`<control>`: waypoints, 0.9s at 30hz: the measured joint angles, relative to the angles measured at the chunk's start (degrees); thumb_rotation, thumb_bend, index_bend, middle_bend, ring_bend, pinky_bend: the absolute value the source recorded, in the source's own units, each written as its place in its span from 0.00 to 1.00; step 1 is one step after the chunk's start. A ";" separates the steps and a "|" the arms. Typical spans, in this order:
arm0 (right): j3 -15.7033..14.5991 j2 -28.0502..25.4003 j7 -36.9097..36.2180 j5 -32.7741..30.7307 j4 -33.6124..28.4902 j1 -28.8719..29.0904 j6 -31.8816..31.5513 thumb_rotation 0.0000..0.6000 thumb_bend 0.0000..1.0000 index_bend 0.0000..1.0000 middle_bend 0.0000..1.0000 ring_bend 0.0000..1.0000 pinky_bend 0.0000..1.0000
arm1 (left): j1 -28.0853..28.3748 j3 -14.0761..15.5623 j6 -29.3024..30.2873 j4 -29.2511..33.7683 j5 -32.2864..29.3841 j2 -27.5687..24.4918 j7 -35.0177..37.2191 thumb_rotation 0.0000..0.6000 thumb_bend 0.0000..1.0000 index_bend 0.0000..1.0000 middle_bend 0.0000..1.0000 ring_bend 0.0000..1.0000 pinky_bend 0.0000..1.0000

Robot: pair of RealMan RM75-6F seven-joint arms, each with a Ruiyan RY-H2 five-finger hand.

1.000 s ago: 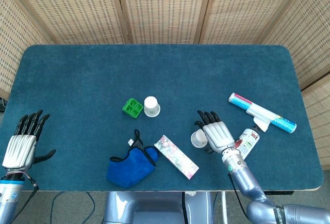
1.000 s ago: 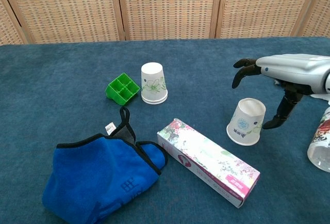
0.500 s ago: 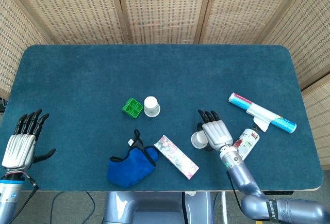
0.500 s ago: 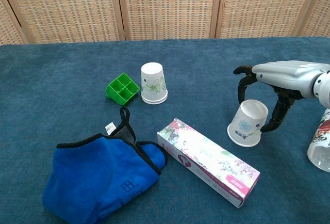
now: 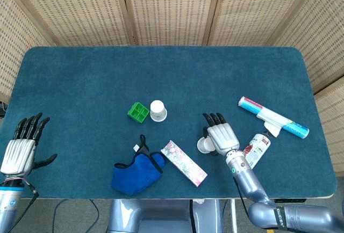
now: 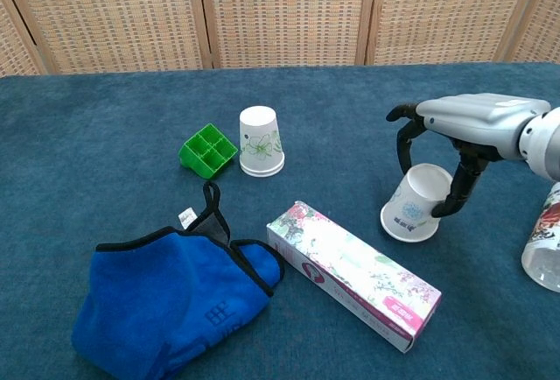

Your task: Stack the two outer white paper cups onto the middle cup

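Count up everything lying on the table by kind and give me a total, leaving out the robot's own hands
White paper cups: 2 – one upside down by the green tray, one tilted under the right hand.
Green tray: 1.
Blue cloth: 1.
Floral box: 1.
Spray can: 1.
Blue tube-like package: 1.
Total: 7.

A table (image 5: 80, 77) covered in dark teal cloth is carrying two upside-down white paper cups (image 5: 158, 110) (image 6: 414, 204), a green grid tray (image 5: 138, 111) and a blue cloth (image 5: 135, 172). A flowered box (image 5: 184, 162), a spray can (image 5: 257, 148) and a long blue tube (image 5: 273, 117) are also lying on it.
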State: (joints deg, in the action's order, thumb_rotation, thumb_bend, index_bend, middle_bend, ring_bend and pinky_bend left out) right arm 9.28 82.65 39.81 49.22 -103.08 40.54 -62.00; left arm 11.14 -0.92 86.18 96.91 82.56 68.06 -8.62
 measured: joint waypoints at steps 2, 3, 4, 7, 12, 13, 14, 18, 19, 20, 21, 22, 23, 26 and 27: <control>0.50 -0.40 -0.11 0.24 -0.56 0.35 -0.38 1.00 0.21 0.53 0.12 0.00 0.03 | -0.07 -0.16 -0.12 -0.08 0.03 0.01 -0.02 1.00 0.18 0.09 0.00 0.00 0.00; 0.77 -0.53 -0.19 0.35 -0.76 0.50 -0.50 1.00 0.21 0.53 0.12 0.00 0.03 | -0.09 -0.24 -0.19 -0.12 0.01 0.03 -0.03 1.00 0.18 0.09 0.00 0.00 0.00; 1.22 -0.74 -0.27 0.49 -1.07 0.75 -0.68 1.00 0.21 0.53 0.12 0.00 0.03 | -0.12 -0.37 -0.31 -0.17 -0.07 0.05 -0.02 1.00 0.18 0.09 0.00 0.00 0.00; 3.25 -1.48 -0.29 0.74 -2.34 1.87 -1.33 1.00 0.21 0.54 0.13 0.00 0.03 | -0.21 -0.81 -0.63 -0.34 -0.38 0.08 0.11 1.00 0.18 0.09 0.00 0.00 0.00; 6.21 -2.24 -0.29 0.86 -4.26 3.79 -2.27 1.00 0.21 0.54 0.13 0.00 0.05 | -0.28 -1.19 -1.16 -0.61 -0.71 0.14 0.28 1.00 0.18 0.09 0.00 0.00 0.00; 6.92 -2.26 -0.30 0.98 -4.58 4.39 -2.52 1.00 0.21 0.54 0.13 0.00 0.05 | -0.26 -1.25 -1.40 -0.71 -0.79 0.17 0.33 1.00 0.18 0.09 0.00 0.00 0.00; 7.43 -2.19 -0.24 1.13 -4.78 4.92 -2.65 1.00 0.21 0.54 0.13 0.00 0.05 | -0.21 -1.35 -1.65 -0.82 -0.93 0.21 0.38 1.00 0.18 0.09 0.00 0.00 0.00; 9.35 -0.98 0.41 0.56 -4.98 7.58 -2.85 1.00 0.21 0.55 0.13 0.00 0.05 | -0.13 -1.74 -2.08 -1.31 -1.08 0.51 0.22 1.00 0.18 0.09 0.00 0.00 0.00; 9.70 -0.28 0.65 -0.07 -4.73 8.45 -2.81 1.00 0.21 0.55 0.13 0.00 0.05 | -0.15 -1.73 -2.19 -1.33 -0.99 0.53 0.36 1.00 0.18 0.09 0.00 0.00 0.00; 10.00 0.29 0.83 -0.58 -4.39 9.13 -2.75 1.00 0.21 0.55 0.14 0.00 0.06 | -0.15 -1.73 -2.34 -1.38 -0.92 0.53 0.50 1.00 0.18 0.09 0.00 0.00 0.00; 10.29 0.90 1.02 -1.09 -3.94 9.81 -2.69 1.00 0.21 0.55 0.14 0.00 0.06 | -0.14 -1.72 -2.49 -1.49 -0.85 0.53 0.66 1.00 0.18 0.09 0.00 0.00 0.00; 10.66 1.74 1.27 -1.77 -3.22 10.73 -2.60 1.00 0.21 0.56 0.14 0.00 0.06 | -0.13 -1.74 -2.67 -1.63 -0.81 0.53 0.90 1.00 0.18 0.09 0.00 0.00 0.00; 10.91 2.36 1.47 -2.27 -2.64 11.42 -2.53 1.00 0.21 0.56 0.15 0.00 0.06 | -0.12 -1.78 -2.78 -1.72 -0.80 0.52 1.11 1.00 0.18 0.09 0.00 0.00 0.00; 11.67 4.31 2.16 -3.54 -0.57 13.58 -2.47 1.00 0.21 0.56 0.15 0.00 0.07 | -0.12 -2.06 -3.01 -2.09 -0.90 0.48 2.00 1.00 0.18 0.09 0.00 0.00 0.00; 11.91 4.90 2.33 -3.81 0.08 14.21 -2.46 1.00 0.21 0.56 0.15 0.00 0.07 | -0.14 -2.16 -3.07 -2.25 -0.98 0.46 2.27 1.00 0.18 0.09 0.00 0.00 0.00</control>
State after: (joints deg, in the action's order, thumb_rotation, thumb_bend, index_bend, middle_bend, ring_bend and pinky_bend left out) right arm 21.19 87.56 42.14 45.41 -103.00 54.75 -64.46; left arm 11.00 -3.08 83.11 94.67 81.58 68.51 -6.35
